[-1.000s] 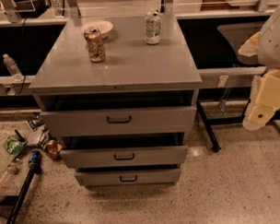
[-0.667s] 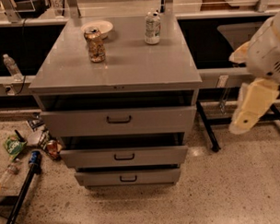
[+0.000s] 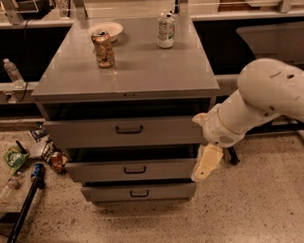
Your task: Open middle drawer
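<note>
1. Change since the earlier frame: the arm (image 3: 261,102) has swung in from well off the counter's right edge. My gripper (image 3: 203,170) has come with it and now hangs below the counter's front right corner.
2. Gripper: cream-coloured, pointing down and a little left, just beside the right end of the middle drawer (image 3: 93,172). I cannot tell whether it touches the drawer front, but its grip is spread.
3. Middle drawer: grey front with a small black loop handle (image 3: 135,169) at its centre. It is the second of three fronts below the counter's front edge, with a dark gap showing above it. Nothing is on the handle.
4. Top drawer (image 3: 82,134): the tallest front, directly under the counter's front edge, with a wider black handle.
5. Bottom drawer (image 3: 104,194): the narrowest front, lowest of the three.
6. Counter (image 3: 140,74): grey, flat top.
7. Brown can (image 3: 104,48): upright, left of centre, nearer the front edge.
8. White bowl (image 3: 108,30): at the back edge, just behind the brown can.
9. Pale can (image 3: 166,30): upright, towards the back right corner.
10. Water bottle (image 3: 12,72): beyond the counter's left edge, on a lower ledge.
11. Floor below the front left corner: a green packet (image 3: 15,158), a red can (image 3: 57,161) and a dark pole (image 3: 25,208) with a blue grip.
</note>
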